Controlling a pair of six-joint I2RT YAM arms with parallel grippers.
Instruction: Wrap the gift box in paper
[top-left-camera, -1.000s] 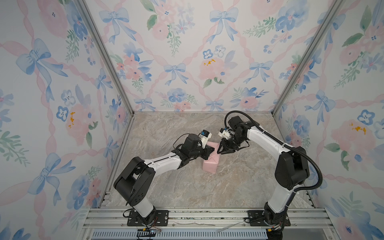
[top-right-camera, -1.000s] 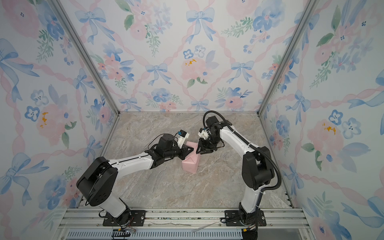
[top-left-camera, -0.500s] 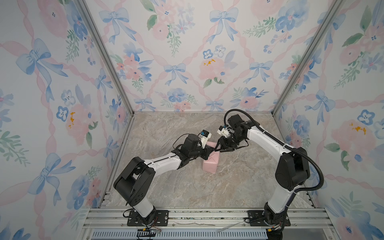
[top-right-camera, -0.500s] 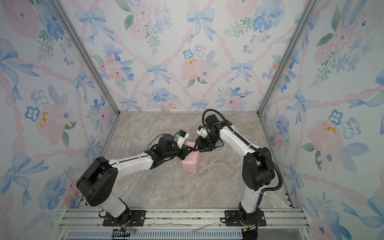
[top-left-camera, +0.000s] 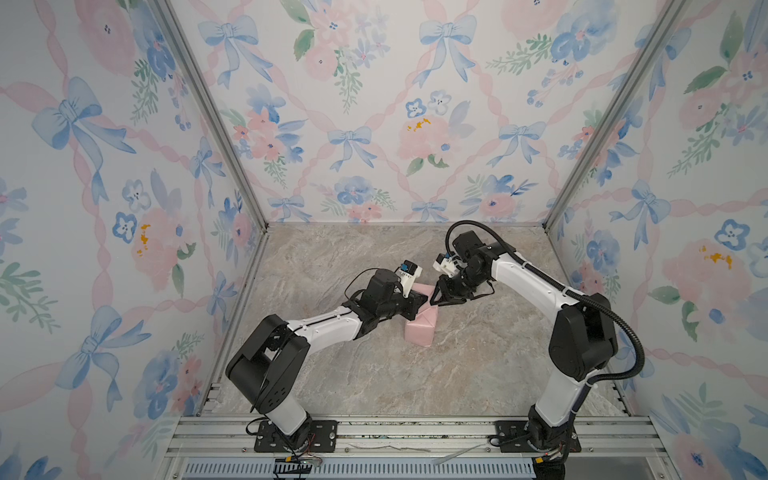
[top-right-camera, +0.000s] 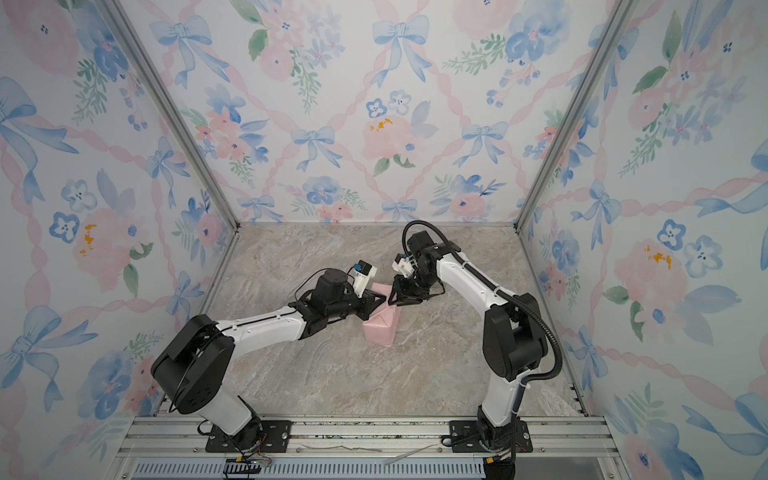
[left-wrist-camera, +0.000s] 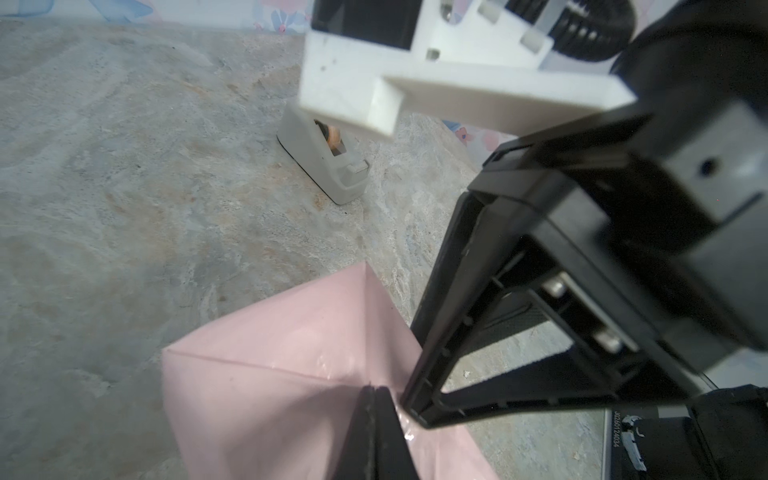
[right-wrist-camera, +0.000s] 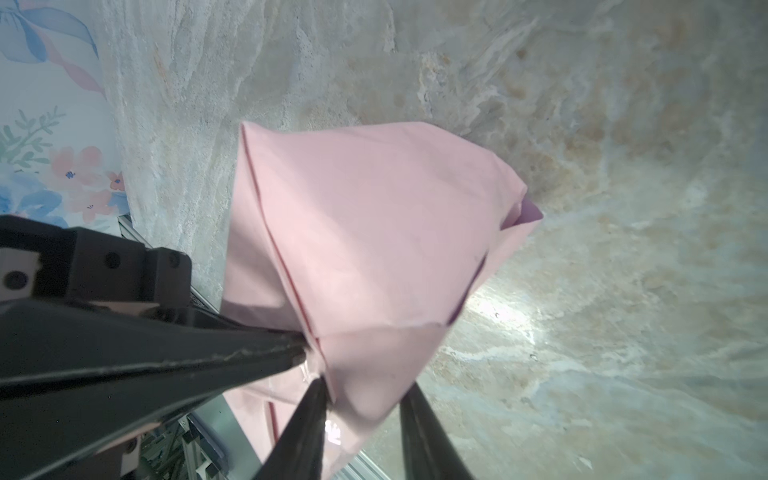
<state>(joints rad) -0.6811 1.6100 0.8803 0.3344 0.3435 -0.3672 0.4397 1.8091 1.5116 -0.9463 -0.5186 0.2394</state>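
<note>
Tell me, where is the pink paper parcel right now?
In both top views the pink paper parcel lies near the middle of the marble tabletop, with the left gripper and right gripper meeting at its far end.

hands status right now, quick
left hand: shut, tip against the paper
right hand: open, astride a paper flap
</note>
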